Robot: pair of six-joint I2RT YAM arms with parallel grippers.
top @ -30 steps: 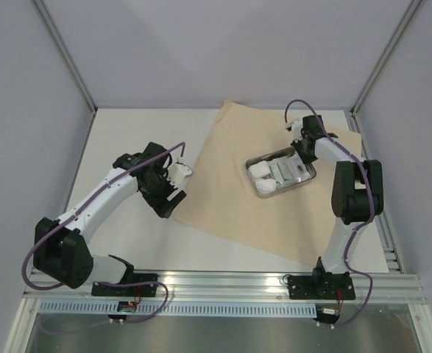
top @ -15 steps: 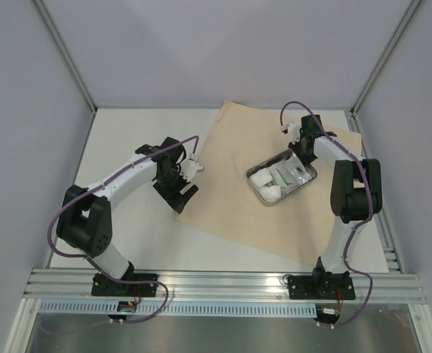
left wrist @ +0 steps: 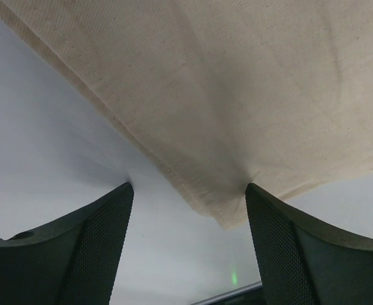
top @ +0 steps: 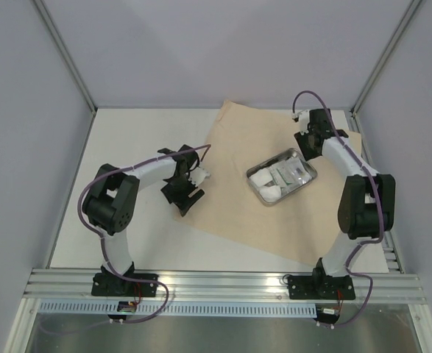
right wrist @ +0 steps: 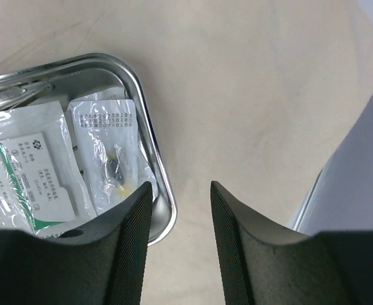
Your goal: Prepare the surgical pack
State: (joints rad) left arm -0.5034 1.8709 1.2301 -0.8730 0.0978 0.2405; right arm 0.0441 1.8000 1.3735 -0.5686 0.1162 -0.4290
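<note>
Surgical pack contents sit loaded in the steel tray (top: 294, 190), which rests on the tan wrap sheet (top: 274, 220), right of the sheet's middle. The sheet lies on the white table (top: 127, 132), turned like a diamond. Inside the tray are white gauze pads (top: 263, 182) at its left end and sealed packets, among them a clear packet (right wrist: 107, 152) with a small dark item and a white printed packet (right wrist: 37, 181). Steel shows under the packets at the tray's far end, but what instrument it is cannot be told.

By the look of it, loading is done and wrapping is what remains. The sheet lies flat, with all the corners in view spread out and none folded over the tray yet.

The left gripper (left wrist: 187, 190) is spread wide and low over the sheet's near-left corner (left wrist: 227, 219). That corner lies between its 2 fingers (left wrist: 97, 241) and is not pinched. It grasps nothing, though it looks placed to take the corner.

The right gripper (right wrist: 181, 190) is released. Its jaws are parted with nothing between them, and it hovers above the tray's rim (right wrist: 149, 146) and the bare sheet just beside it. The top view places it at the tray's far right end.
</note>
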